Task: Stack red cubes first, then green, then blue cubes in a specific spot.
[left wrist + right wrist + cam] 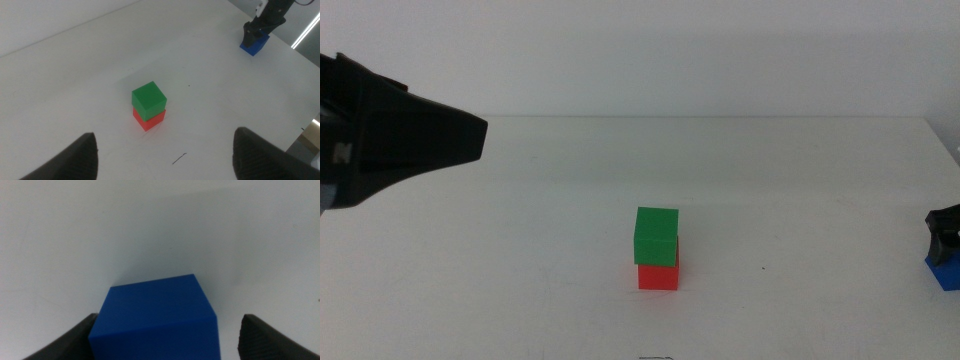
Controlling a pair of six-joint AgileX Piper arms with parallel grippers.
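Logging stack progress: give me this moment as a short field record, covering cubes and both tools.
stack: green cube sits on red cube, slightly askew, mid-table
blue cube: on the white table at its right edge, not yet stacked
right tool: at the blue cube, jaws open on either side of it
left tool: open, raised above the table, left of the stack, holding nothing
remaining: blue cube onto green
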